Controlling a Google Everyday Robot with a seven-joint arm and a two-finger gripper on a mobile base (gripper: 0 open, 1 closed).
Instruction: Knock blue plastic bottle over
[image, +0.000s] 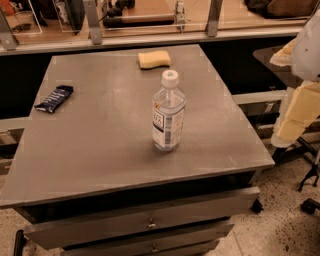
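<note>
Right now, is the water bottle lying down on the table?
No, the blue plastic bottle stands upright on the table, and the end effector is in view.

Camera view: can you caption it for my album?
Blue plastic bottle stands upright on gray table, yellow sponge and dark wrapper beyond it; robot arm at right, tool in view.

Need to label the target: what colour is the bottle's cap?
White, atop the blue plastic bottle; camera view shows it best. The gripper is in view.

Bottle (168, 117) glossy clear plastic; table (95, 140) matt; pincer (292, 122) matt, right edge.
</note>
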